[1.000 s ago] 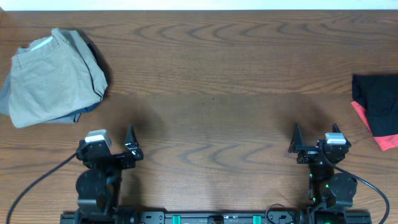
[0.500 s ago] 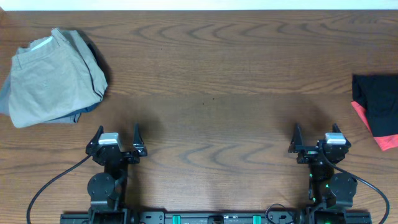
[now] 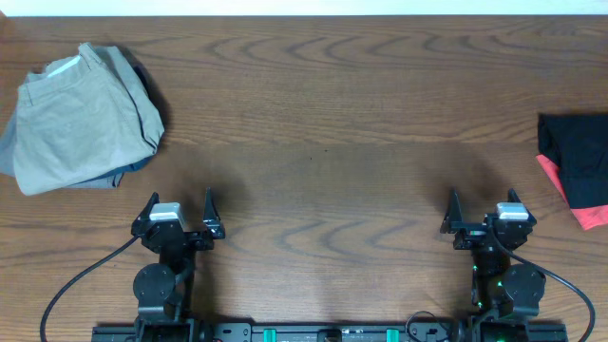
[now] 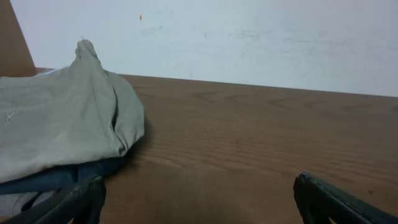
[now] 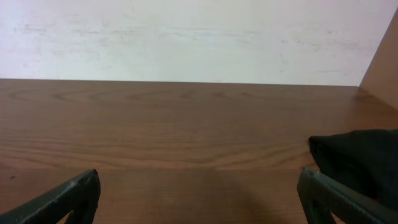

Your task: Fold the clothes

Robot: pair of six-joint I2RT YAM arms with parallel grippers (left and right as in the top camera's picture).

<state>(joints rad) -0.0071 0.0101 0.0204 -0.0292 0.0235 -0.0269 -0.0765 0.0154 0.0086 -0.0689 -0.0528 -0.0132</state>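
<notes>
Shirt, black and bunched, lies ahead of the right end effector and well off to its right, partly on a red cloth. That end effector and the left end effector both gape wide, empty. The fabric looks light and limp, so pinch a hem edge or shoulder seam, not the bulk

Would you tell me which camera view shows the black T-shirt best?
The overhead view: the T-shirt lies bunched at the far right, cut off by the frame edge, overlapping a red-pink cloth. The right wrist view catches only a dark lump of the T-shirt at its right side. The left wrist view misses it.
</notes>
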